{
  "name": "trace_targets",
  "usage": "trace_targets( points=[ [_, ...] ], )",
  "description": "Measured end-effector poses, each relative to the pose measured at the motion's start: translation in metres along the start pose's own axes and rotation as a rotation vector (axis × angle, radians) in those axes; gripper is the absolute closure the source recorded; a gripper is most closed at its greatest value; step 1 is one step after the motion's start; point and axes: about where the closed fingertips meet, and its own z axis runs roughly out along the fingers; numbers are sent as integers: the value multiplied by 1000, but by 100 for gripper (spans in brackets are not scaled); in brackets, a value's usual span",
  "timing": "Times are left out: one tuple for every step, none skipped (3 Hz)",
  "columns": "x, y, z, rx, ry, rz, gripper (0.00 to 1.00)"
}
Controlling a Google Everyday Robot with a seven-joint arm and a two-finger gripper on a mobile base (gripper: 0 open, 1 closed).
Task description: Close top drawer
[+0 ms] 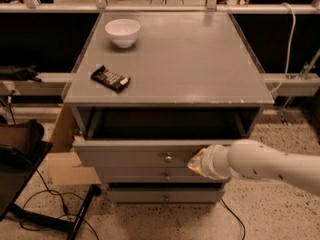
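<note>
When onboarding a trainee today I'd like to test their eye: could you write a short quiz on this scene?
1. True or false: the top drawer is fully shut.
2. On the cabinet top, which lies nearer the front edge: the white bowl or the dark snack bar?
3. Where is the gripper? A) above the cabinet top B) at the top drawer's front panel, just right of its knob C) touching the white bowl
Key: 1 false, it stands pulled out; 2 the snack bar; 3 B.

The tool [196,163] is before the top drawer [125,156], right of its knob [168,158] (bowl [122,31] and wrapper [110,78] lie above).
</note>
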Motion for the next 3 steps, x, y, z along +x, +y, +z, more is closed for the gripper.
trace_targets(
  points=[
    [0, 0, 0, 0, 0, 0, 84],
    [0, 0, 0, 0, 0, 0, 61],
    [0, 0, 0, 0, 0, 0, 37]
  ],
)
